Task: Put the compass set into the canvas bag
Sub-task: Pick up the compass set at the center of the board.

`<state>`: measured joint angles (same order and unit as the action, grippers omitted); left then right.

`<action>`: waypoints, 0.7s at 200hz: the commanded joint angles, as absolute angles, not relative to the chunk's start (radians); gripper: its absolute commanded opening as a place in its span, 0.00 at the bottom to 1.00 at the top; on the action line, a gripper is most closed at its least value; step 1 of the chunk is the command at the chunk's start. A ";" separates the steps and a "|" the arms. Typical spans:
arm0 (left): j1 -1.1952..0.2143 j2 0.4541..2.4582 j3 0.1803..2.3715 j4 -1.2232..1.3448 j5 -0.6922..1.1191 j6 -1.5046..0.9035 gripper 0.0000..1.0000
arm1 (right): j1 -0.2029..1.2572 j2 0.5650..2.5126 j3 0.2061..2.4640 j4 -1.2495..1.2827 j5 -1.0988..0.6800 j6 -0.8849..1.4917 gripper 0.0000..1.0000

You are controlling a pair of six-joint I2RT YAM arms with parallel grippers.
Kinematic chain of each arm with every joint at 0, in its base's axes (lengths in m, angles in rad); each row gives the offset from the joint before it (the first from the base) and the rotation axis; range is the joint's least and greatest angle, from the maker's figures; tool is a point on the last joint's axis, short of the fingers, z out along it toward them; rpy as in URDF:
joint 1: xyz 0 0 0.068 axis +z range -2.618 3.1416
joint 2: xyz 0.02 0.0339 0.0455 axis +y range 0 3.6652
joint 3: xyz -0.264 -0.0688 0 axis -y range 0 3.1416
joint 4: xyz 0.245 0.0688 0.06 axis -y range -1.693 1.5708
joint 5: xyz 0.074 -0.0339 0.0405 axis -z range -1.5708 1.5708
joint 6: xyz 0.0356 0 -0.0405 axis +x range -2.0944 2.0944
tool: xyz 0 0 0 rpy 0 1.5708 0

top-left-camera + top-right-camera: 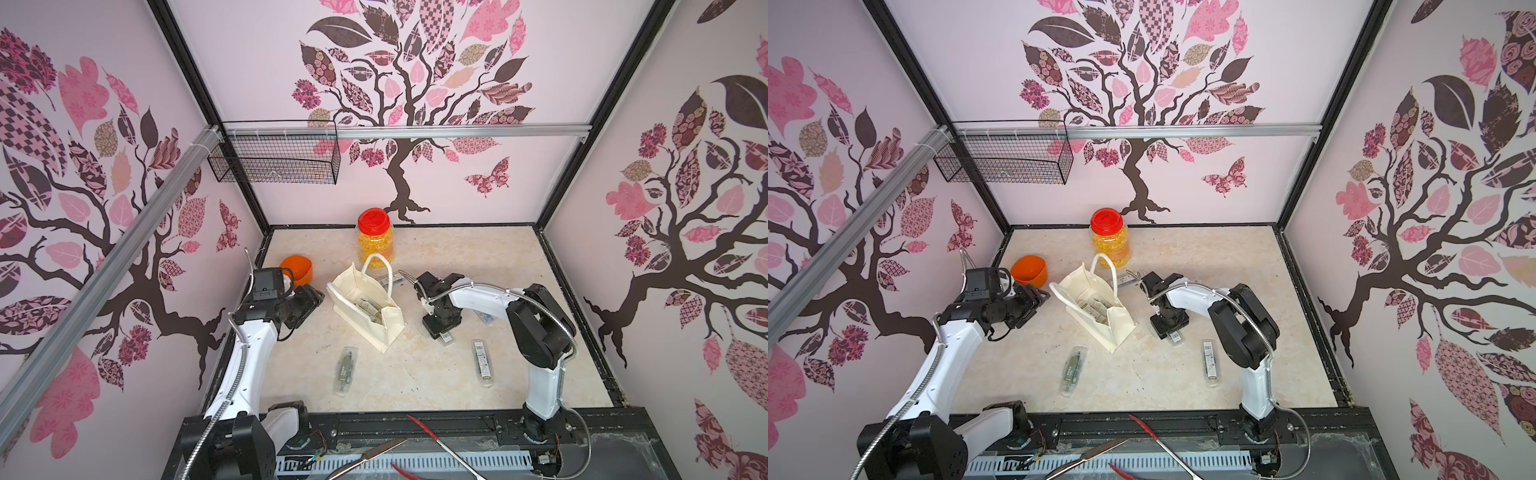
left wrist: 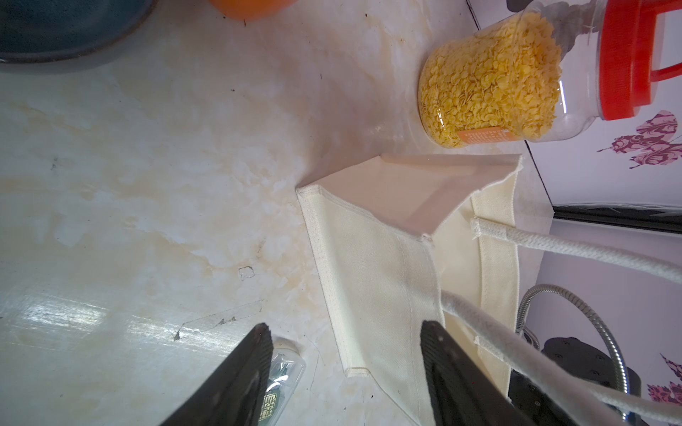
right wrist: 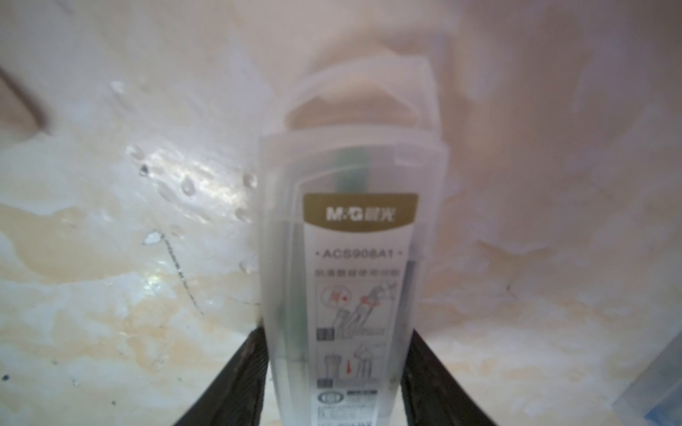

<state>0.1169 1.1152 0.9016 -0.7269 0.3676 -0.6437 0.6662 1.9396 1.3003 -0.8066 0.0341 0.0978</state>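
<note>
Several items are sharing the cream counter.
Item one, canvas bag: standing upright and open-mouthed at centre frame in both top views, holding a few stowed cases.
Item two, compass set: sitting just right of the bag in a top view, right fingers clamping its two long sides, label facing the wrist camera. Whether it is resting on the counter or lifted cannot be told.
Item three, left fingers: standing apart, gripping nothing, hovering just left of the bag.
Item four, loose case: lying lower centre.
Item five, second loose case: lying lower right.
Item six, third loose case: peeking out behind the bag.
Item seven, red-lidded jar and orange cup: standing toward the back of the counter.
</note>
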 commanded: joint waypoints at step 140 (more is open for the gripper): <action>0.114 1.083 0.921 -0.699 0.397 -0.642 0.68 | 0.667 1.583 1.598 -0.942 0.182 0.114 0.48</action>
